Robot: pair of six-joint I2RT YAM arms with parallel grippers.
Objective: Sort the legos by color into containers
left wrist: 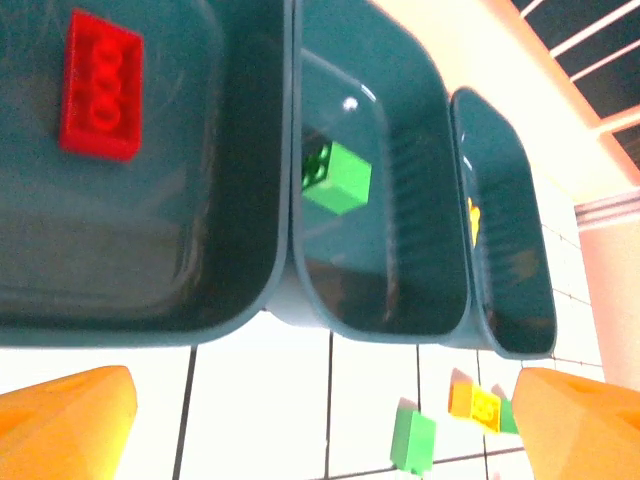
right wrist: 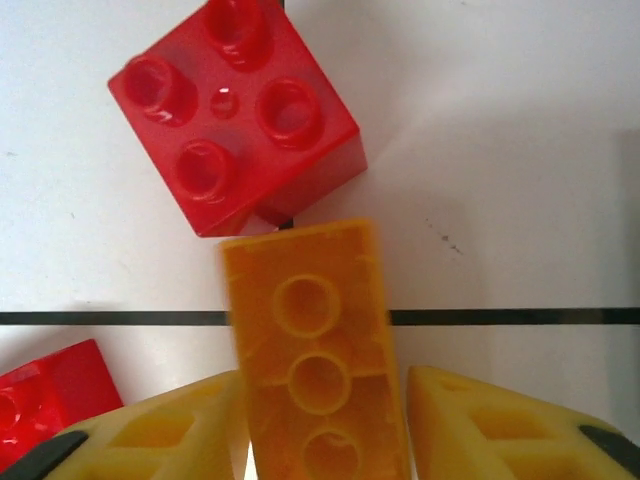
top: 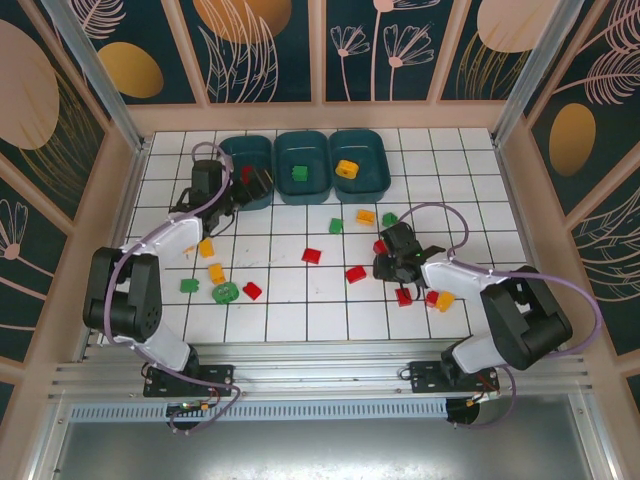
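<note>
Three dark teal containers stand in a row at the back: the left holds a red lego, the middle a green lego, the right a yellow one. My left gripper hovers at the left tub's near rim, open and empty. My right gripper is low over the floor, and a yellow-orange lego lies hollow side up between its fingers. The left finger touches it and a thin slit shows at the right finger. A red lego lies just beyond.
Loose legos are scattered over the white tiled floor: red, red, green, yellow, yellow, green, red and a red-yellow pair. Wooden walls enclose the floor.
</note>
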